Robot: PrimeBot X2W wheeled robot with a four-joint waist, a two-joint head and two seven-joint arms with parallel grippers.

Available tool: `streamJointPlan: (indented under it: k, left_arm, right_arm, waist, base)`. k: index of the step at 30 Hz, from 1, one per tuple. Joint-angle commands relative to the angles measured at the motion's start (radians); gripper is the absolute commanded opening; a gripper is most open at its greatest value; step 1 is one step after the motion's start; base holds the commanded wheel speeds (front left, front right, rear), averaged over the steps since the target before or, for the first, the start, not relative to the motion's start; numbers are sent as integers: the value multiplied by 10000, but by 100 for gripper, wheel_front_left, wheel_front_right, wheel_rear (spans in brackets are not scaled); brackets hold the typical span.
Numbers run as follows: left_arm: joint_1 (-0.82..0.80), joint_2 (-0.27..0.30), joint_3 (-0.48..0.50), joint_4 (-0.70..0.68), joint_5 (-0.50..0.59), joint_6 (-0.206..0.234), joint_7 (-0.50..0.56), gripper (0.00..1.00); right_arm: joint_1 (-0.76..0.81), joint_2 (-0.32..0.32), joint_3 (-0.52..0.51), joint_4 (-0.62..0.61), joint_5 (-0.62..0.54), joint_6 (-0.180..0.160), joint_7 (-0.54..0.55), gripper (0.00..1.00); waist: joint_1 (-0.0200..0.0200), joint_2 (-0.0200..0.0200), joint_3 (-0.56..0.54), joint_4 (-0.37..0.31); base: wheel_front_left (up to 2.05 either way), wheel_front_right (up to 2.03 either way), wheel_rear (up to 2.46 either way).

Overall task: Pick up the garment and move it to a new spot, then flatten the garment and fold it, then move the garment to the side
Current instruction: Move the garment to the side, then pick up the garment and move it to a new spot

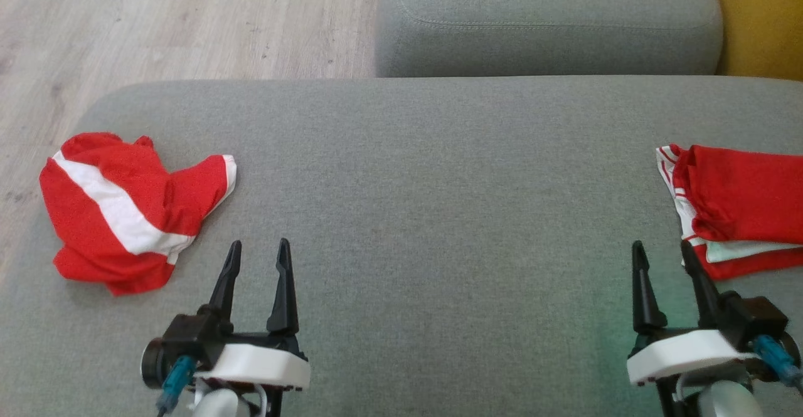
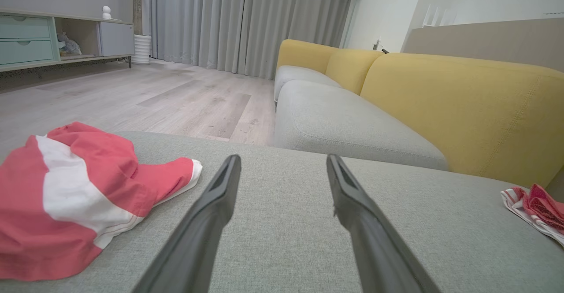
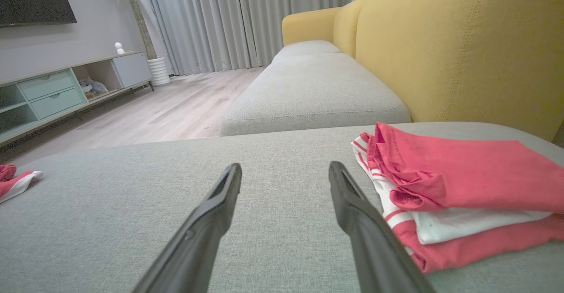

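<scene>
A crumpled red garment [image 1: 128,210] with a white stripe lies at the left end of the grey sofa seat [image 1: 426,185]; the left wrist view has this garment [image 2: 70,196] at its lower left. My left gripper [image 1: 258,251] hovers open just right of it, empty, its fingers [image 2: 211,209] apart over bare cushion. My right gripper [image 1: 665,253] is open and empty beside a folded red-and-white stack [image 1: 740,207] at the seat's right end. That stack [image 3: 454,191] lies just right of my right fingers [image 3: 352,209].
A second grey seat cushion [image 1: 546,22] lies beyond the one I work on, with a yellow backrest [image 3: 462,46] to the right. Wooden floor [image 1: 157,22] runs along the far left. A low cabinet [image 3: 57,90] and curtains stand farther off.
</scene>
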Motion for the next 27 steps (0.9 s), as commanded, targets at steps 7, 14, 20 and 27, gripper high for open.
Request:
streamJointPlan:
  k: [7, 14, 20, 27]
  left_arm:
    - [-352, 37, 292, -280, -53, 81, -65, 100]
    - [-377, 37, 351, -291, -33, 73, -65, 100]
    - [-458, 37, 345, -246, 79, 51, -65, 100]
    - [-419, 37, 541, -202, 276, 68, -65, 100]
  right_arm:
    - [-500, -56, 462, -346, 7, -7, -168, 100]
    - [-427, -55, 633, -520, 72, -7, -170, 100]
    - [-228, -55, 966, -685, 207, -7, -171, 100]
    - [-41, -55, 1378, -782, 446, -7, -171, 100]
  waist:
    - [1, 0, -16, -19]
    - [1, 0, -31, 55]
    - [1, 0, -82, 584]
    - [1, 0, -237, 1632]
  base:
    - [0, 0, 0]
    - [0, 0, 0]
    - [0, 0, 0]
    - [0, 0, 0]
